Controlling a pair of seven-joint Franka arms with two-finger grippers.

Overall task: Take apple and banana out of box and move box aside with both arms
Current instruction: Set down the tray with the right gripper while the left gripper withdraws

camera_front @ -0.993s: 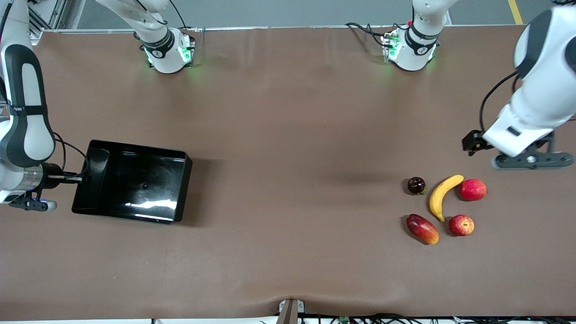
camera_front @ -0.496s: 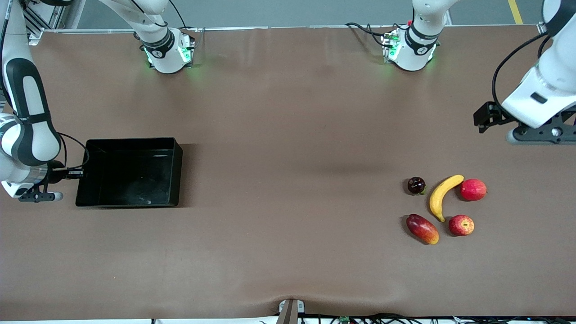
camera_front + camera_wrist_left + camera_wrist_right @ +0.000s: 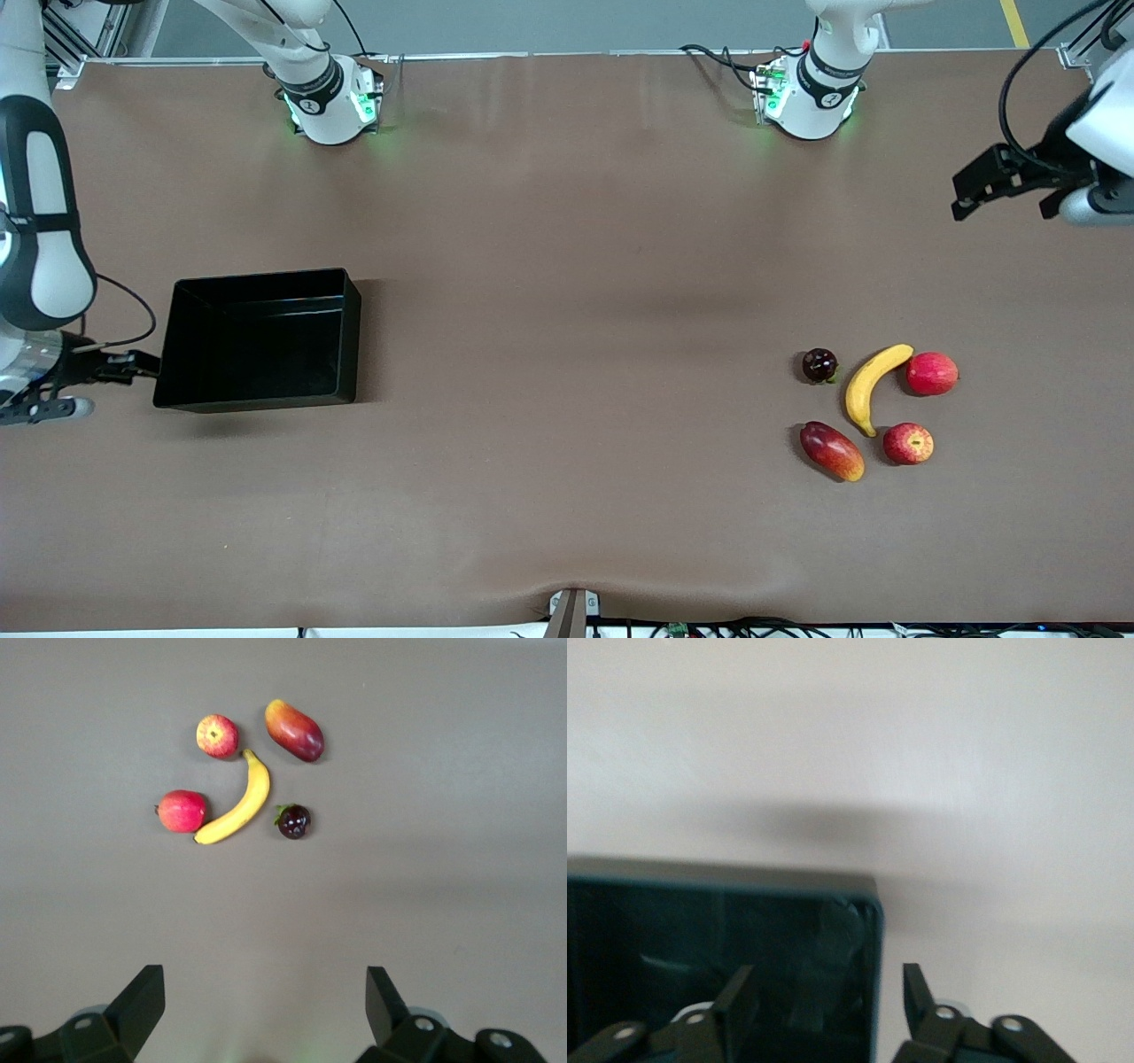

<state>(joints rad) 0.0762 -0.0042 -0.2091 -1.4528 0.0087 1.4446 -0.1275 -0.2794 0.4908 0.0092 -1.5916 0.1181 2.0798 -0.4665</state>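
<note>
The brown table [image 3: 567, 266] carries the box [image 3: 257, 341], banana [image 3: 873, 385], apple [image 3: 908, 443], and three other fruits

Right gripper [image 3: 824, 1005] hanging with fingers [image 3: 740, 997] parted, straddling black box [image 3: 700, 939] wall; blurred pale table [image 3: 966, 771] surrounding.

- Front view: bright, even overhead light; the black tray [image 3: 257, 341] throws a soft shadow on the brown worktop [image 3: 567, 496].
- Right wrist view: washed out, blurred, the worktop nearly white.
- Left wrist view: dimmer, sharp.
</note>
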